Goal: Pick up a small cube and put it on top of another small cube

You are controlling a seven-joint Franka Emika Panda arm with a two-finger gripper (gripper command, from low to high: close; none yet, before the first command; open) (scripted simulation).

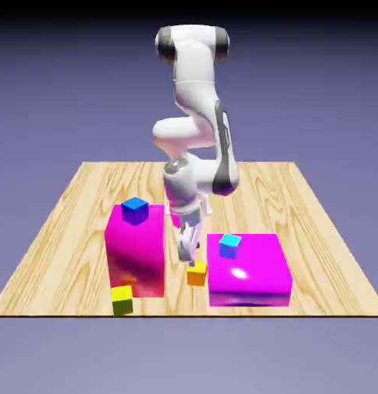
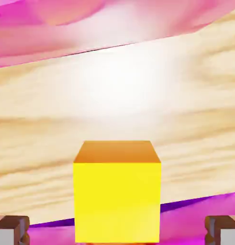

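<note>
The small orange cube (image 1: 196, 273) with a yellowish top rests on the wooden table between the two magenta blocks. My gripper (image 1: 189, 257) hangs just above it and slightly toward the exterior view's left, pointing down. In the hand view the orange cube (image 2: 117, 191) looms large between my fingertips (image 2: 11, 230), which stand wide apart, each with a gap to the cube's sides. The gripper (image 2: 117, 235) is open and holds nothing. The tiny cyan cube (image 1: 230, 245) sits on the low magenta block (image 1: 253, 278), near its far left corner.
A tall magenta block (image 1: 135, 254) stands at the exterior view's left and carries a blue-purple cube (image 1: 135, 209). A yellow-green cube (image 1: 122, 299) lies at the table's front edge. Magenta surfaces (image 2: 52, 28) edge the hand view at top and bottom.
</note>
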